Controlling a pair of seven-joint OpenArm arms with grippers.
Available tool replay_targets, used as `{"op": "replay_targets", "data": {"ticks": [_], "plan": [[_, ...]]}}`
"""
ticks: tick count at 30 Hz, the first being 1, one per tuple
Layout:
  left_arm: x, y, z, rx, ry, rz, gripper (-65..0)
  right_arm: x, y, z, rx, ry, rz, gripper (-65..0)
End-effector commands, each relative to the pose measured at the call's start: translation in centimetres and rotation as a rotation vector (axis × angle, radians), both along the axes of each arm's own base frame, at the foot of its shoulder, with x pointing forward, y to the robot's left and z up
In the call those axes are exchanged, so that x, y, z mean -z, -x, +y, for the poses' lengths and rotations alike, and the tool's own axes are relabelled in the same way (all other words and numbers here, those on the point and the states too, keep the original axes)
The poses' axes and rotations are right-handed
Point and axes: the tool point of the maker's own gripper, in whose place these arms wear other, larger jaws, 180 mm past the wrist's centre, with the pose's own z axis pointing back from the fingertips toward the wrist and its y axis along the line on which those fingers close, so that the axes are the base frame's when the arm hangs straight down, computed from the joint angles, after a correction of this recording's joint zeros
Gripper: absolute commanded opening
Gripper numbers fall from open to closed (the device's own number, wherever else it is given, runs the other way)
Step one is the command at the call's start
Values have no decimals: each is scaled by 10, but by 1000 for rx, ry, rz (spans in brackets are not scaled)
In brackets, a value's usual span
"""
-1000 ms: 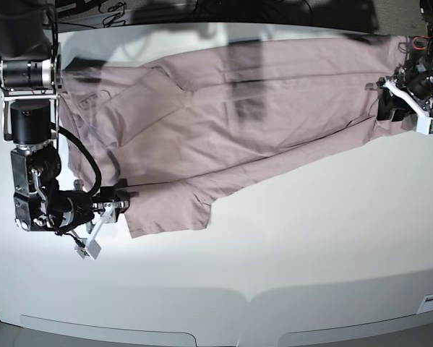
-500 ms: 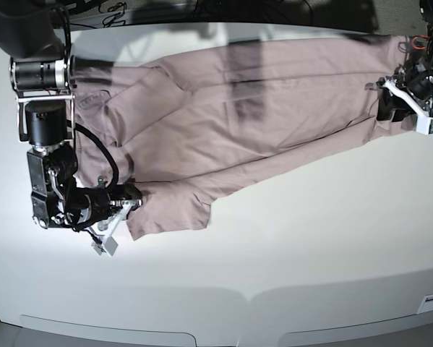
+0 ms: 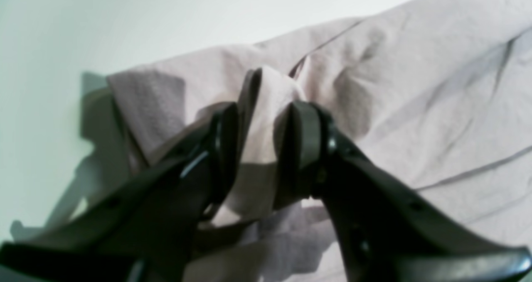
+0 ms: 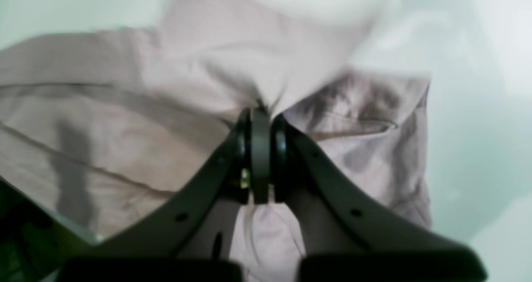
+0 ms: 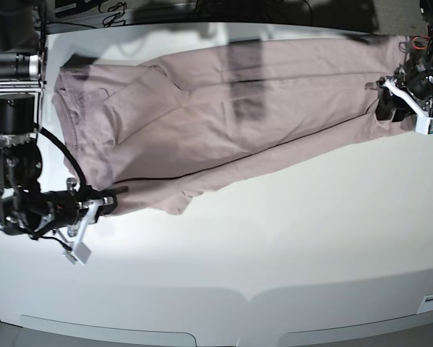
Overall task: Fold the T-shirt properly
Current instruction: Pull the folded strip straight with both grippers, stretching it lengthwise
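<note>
In the right wrist view, the right pincer (image 4: pixel 262 157) has its dark fingers (image 4: pixel 259 149) pressed almost together on a pinched fold of the T-shirt (image 4: pixel 145 107), the cloth bunching up just above the tips and hanging slack below them. In the left wrist view, the left pincer (image 3: pixel 259 143) is set narrow with a thick roll of the same mauve-pink cloth (image 3: pixel 395 107) clamped between its pads (image 3: pixel 305 134); the fabric's edge lies on the pale table (image 3: pixel 104 24) just beyond.

From the base view, the T-shirt (image 5: pixel 223 116) lies spread on the white table (image 5: pixel 288 253), its long axis running across the picture from left to right and tilting slightly upward toward the right. The wider, rumpled end with folds sits at the left, and the narrower end reaches the right edge. The right pincer (image 5: pixel 106 204) holds the lower left corner, while the left pincer (image 5: pixel 389 107) holds the far right end.

Compared with half a second ago, the right arm has drawn back toward the left edge, and the lower flap that stuck out below the garment has been pulled in, so the bottom edge now runs straighter. The left arm has kept its place.

Behind the table's far edge lie dark cables (image 5: pixel 115 11) in shadow.
</note>
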Motion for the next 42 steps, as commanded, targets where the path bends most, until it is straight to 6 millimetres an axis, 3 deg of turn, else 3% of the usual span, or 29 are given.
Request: {"op": "replay_targets", "data": {"ticks": [1, 9, 18, 28, 33, 42], "plan": [[-4, -2, 6, 6, -19, -3, -439, -22, -7, -8, 1, 5, -53, -650], [1, 5, 6, 17, -26, 42, -439, -31, 28, -17, 29, -42, -84, -650], [5, 8, 9, 33, -67, 59, -439, 0, 91, -28, 75, -65, 8, -650], [5, 8, 9, 33, -68, 60, -439, 0, 140, -55, 150, -8, 14, -650], [10, 15, 13, 48, -85, 115, -439, 9, 155, -66, 171, 29, 47, -650], [14, 37, 36, 81, -152, 226, -439, 15, 158, -72, 189, 67, 50, -650]]}}
